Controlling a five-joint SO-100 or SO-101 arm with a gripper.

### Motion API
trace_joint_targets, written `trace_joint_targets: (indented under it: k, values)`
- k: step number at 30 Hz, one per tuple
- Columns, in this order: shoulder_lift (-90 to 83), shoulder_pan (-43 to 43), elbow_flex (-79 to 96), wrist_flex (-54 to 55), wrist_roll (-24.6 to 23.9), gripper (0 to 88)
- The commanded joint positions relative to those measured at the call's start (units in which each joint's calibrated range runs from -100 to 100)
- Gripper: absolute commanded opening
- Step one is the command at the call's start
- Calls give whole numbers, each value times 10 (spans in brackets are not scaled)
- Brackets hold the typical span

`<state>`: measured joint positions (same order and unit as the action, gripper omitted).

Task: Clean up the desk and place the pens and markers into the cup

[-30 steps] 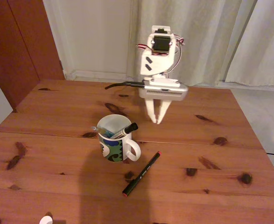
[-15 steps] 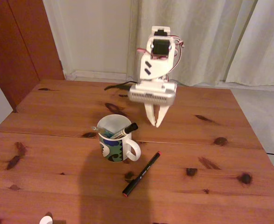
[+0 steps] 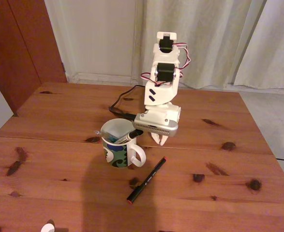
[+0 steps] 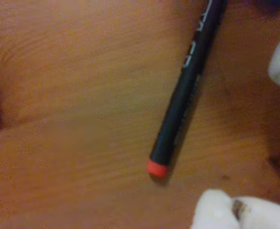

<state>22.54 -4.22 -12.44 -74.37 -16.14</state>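
Note:
The white cup (image 3: pixel 116 151) with the blue-green pattern stands on the wooden desk (image 3: pixel 50 121). Inside it lean the white marker (image 3: pixel 127 136) with its black cap and the teal pen (image 3: pixel 110 138). A thin black pen (image 3: pixel 146 180) with a red tip lies on the desk to the right of and in front of the cup. My gripper (image 3: pixel 160 140) hangs low beside the cup's right rim, just beyond the pen's far end. In the wrist view the black pen (image 4: pixel 187 86) runs diagonally with its red end down. My gripper (image 4: pixel 254 138) stands slightly open to its right, holding nothing.
A black cable (image 3: pixel 120 99) trails over the desk behind the arm. A small white object (image 3: pixel 47 227) pokes in at the bottom edge. Curtains and a wall stand behind the desk; the desk's right edge drops to the floor.
The arm has tipped forward and down. The gripper has come from high behind the cup to low beside its right rim, near the black pen's far end.

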Motion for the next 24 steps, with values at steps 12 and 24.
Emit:
trace_joint_targets:
  k: [12, 24]
  values:
    - [16, 6, -99, -65, -3, 9]
    - [23, 54, -229, -177, 2, 9]
